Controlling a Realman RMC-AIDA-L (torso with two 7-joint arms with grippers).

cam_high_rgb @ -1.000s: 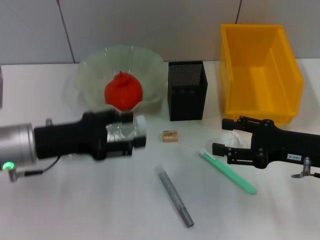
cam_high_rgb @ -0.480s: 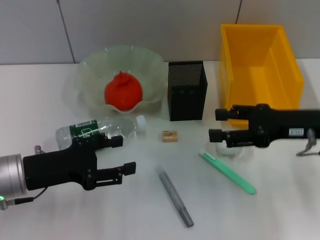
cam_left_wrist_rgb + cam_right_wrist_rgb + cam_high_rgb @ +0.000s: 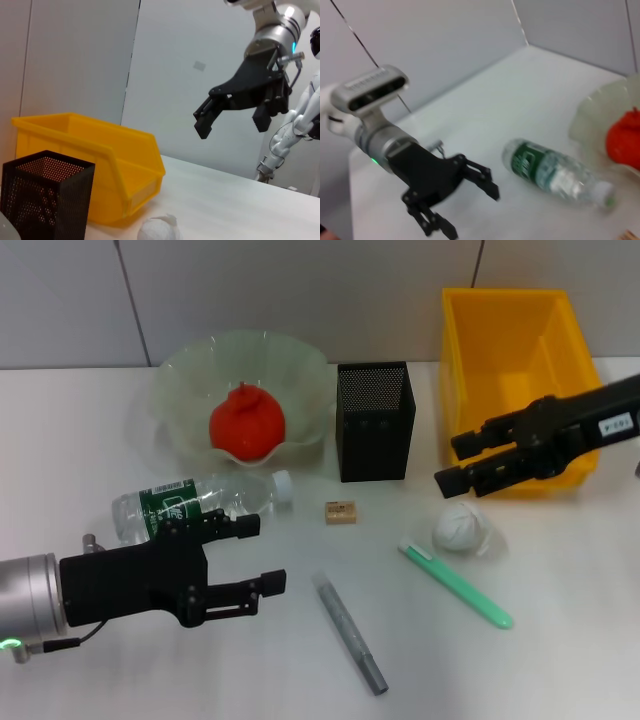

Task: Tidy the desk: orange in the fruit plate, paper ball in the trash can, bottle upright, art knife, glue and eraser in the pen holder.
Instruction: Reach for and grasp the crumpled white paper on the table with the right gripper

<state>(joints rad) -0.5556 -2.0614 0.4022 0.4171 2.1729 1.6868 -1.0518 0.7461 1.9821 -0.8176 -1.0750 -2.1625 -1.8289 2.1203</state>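
The orange (image 3: 245, 423) sits in the fruit plate (image 3: 180, 372). The bottle (image 3: 200, 502) lies on its side, cap toward the pen holder (image 3: 373, 420). My left gripper (image 3: 262, 553) is open and empty, just in front of the bottle. The paper ball (image 3: 460, 528) lies on the table before the trash can (image 3: 520, 380). My right gripper (image 3: 452, 462) is open and empty, raised above and behind the ball, at the can's front wall. The eraser (image 3: 340, 512), green art knife (image 3: 458, 585) and grey glue stick (image 3: 350, 633) lie on the table.
The left wrist view shows my right gripper (image 3: 232, 117) in the air above the paper ball (image 3: 159, 229), with the trash can (image 3: 100, 160) and pen holder (image 3: 45, 195) beside it. The right wrist view shows my left gripper (image 3: 470, 210) near the bottle (image 3: 555, 172).
My right gripper has risen from around the paper ball toward the trash can, leaving the ball on the table. My left gripper drew back off the lying bottle, then shifted slightly right.
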